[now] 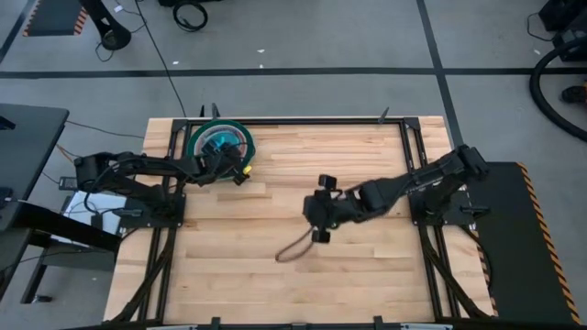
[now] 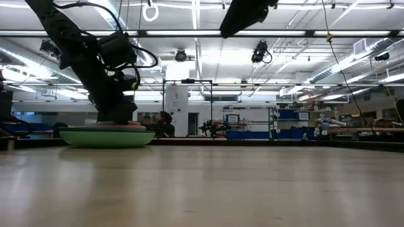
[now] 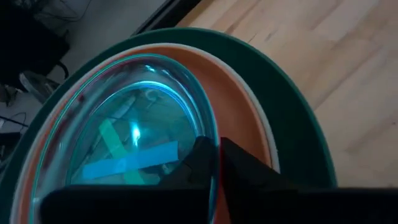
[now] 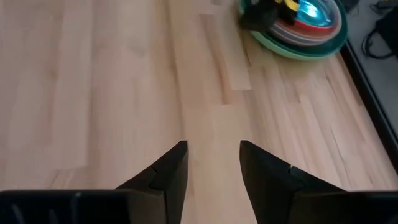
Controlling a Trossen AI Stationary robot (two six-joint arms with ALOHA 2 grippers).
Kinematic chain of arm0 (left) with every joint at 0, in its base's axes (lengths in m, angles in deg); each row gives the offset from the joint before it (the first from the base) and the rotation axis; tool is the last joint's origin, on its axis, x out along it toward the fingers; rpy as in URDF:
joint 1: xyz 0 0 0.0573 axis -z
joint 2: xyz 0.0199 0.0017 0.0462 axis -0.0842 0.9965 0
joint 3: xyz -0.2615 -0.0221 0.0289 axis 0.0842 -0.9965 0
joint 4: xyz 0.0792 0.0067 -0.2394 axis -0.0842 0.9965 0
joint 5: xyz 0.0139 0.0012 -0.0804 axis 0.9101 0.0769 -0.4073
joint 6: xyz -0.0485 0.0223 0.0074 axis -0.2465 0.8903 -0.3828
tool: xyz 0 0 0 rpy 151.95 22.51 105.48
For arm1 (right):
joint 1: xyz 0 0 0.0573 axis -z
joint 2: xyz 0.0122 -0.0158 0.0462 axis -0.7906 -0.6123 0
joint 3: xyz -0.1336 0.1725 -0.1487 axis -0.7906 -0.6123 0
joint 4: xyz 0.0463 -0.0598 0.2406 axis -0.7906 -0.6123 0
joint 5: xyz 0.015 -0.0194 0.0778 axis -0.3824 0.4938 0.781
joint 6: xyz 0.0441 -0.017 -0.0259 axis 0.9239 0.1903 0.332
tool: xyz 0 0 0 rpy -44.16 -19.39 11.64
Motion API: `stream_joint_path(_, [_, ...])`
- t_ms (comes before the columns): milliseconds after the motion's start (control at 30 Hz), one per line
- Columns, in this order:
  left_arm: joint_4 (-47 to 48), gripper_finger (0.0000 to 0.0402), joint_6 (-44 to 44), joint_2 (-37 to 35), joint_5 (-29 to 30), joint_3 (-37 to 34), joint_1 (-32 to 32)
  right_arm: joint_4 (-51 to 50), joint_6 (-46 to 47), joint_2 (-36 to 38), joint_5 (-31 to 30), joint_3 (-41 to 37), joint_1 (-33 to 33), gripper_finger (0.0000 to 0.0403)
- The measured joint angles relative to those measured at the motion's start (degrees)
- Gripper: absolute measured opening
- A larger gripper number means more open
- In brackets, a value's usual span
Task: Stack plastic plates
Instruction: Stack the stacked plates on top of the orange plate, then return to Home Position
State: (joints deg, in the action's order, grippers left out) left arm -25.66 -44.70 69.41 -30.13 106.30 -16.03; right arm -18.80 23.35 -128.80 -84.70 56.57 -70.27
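A stack of plastic plates (image 1: pixel 220 142) stands near the table's far-left corner, with a wide green plate (image 2: pixel 107 137) at the bottom. In the left wrist view a dark green rim (image 3: pixel 292 106) and an orange-pink plate (image 3: pixel 239 87) lie under a translucent cyan plate (image 3: pixel 130 124) on top. My left gripper (image 3: pixel 217 165) is at the stack's near-right rim (image 1: pixel 240 170), shut on the cyan plate. My right gripper (image 4: pixel 213 155) hovers open over bare wood at the table's middle (image 1: pixel 319 213), holding nothing. My left gripper pinches the cyan plate's rim (image 3: pixel 210 134) on the stack's near-right side, one finger (image 3: pixel 196 163) inside the dish and the other (image 3: pixel 249 174) outside. A thin red edge (image 3: pixel 221 163) also runs between the fingers. The plate lies nested in the stack.
A black metal frame (image 1: pixel 303 119) borders the table top. A thin dark cable loop (image 1: pixel 293 249) of my right arm hangs above the wood just near of my right gripper. Bare wood (image 4: pixel 93 93) spreads across the table's middle, right and near parts.
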Motion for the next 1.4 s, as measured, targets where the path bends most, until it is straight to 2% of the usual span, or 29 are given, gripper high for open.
stream_joint_path(133, [1.5,0.0082,-1.2,-1.3,-4.4,0.5,0.1,1.0,-1.4,0.0,2.3,0.0,4.2,0.017])
stream_joint_path(233, [6.7,0.0129,-2.4,-2.5,-8.9,2.1,0.2,3.5,-5.4,0.0,5.8,-0.3,7.2,0.018])
stream_joint_path(367, [15.1,0.0185,-2.7,-5.9,-9.5,4.4,1.9,11.5,-11.8,0.3,10.0,-3.8,11.1,0.0181])
stream_joint_path(500, [16.2,0.0208,-2.6,-14.5,-9.4,4.5,6.9,19.2,-16.4,2.4,12.0,-8.9,14.5,0.0169])
stream_joint_path(700, [13.7,0.0196,-5.1,-28.0,-9.7,3.1,11.8,27.8,-16.2,9.4,17.6,-18.4,19.3,0.0158])
stream_joint_path(833, [-0.3,0.0183,-5.5,-30.7,-13.5,-3.6,18.0,30.8,-16.2,16.1,19.0,-25.6,19.9,0.0157])
stream_joint_path(967, [-12.6,0.0172,-5.8,-30.8,-13.9,-8.0,23.2,35.7,-15.9,24.5,19.1,-33.9,19.9,0.0156])
stream_joint_path(1100, [-12.9,0.0157,-2.5,-32.3,-13.9,-8.1,25.4,35.8,-15.4,33.7,19.0,-39.7,20.0,0.0152])
stream_joint_path(1267, [-7.2,0.0119,2.4,-40.7,-14.7,-7.0,25.5,28.2,-15.8,46.0,16.4,-41.8,20.0,0.0143])
stream_joint_path(1400, [-6.8,0.0082,7.1,-47.1,-21.5,-7.0,25.5,27.4,-15.5,54.5,16.0,-44.8,20.0,0.0127])
